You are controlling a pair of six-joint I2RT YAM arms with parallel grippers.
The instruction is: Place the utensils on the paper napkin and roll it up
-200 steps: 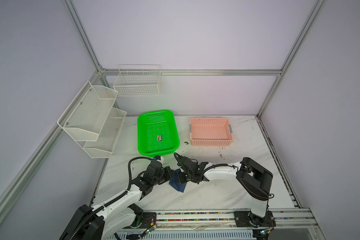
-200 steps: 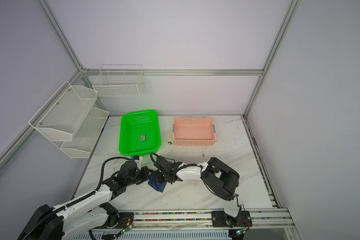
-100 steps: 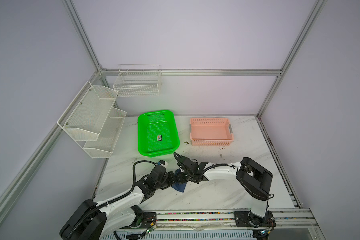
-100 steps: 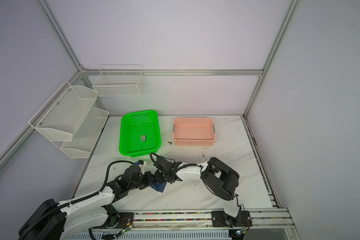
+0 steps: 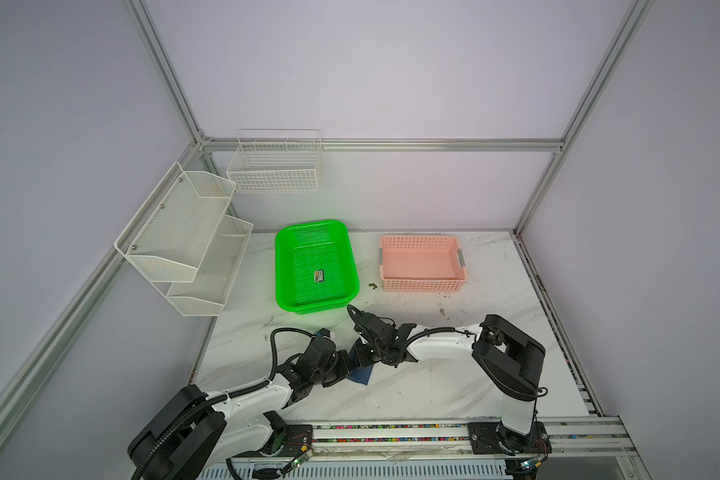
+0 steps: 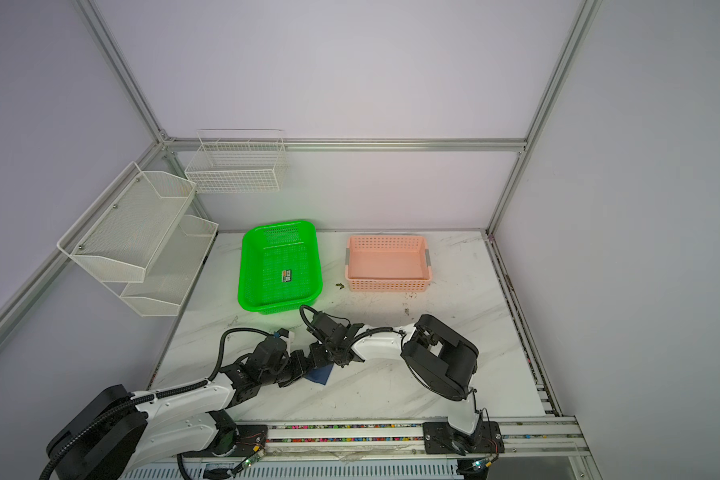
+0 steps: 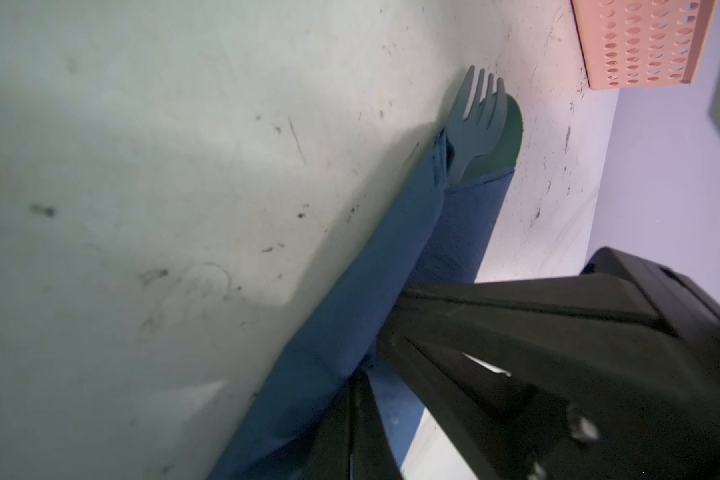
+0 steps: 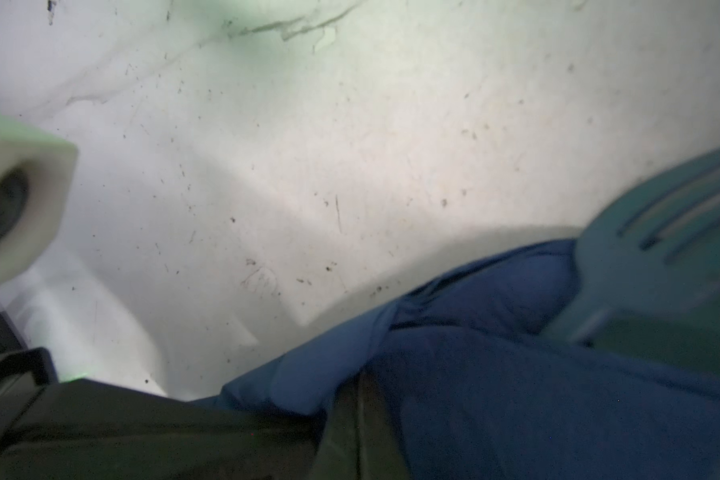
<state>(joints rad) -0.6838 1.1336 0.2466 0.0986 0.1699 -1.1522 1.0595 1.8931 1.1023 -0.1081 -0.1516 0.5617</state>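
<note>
As both arms stretch low, left gripper [image 7: 366, 370] and right gripper [image 8: 359, 386] pinch the paper napkin [image 7: 371, 282].

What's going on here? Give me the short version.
Both arms meet over the paper napkin at the front of the table. It is folded over the utensils, with the fork tines and the spoon bowl poking out one end. The left gripper and the right gripper are both shut on its folded edge; the roll looks partly done.
</note>
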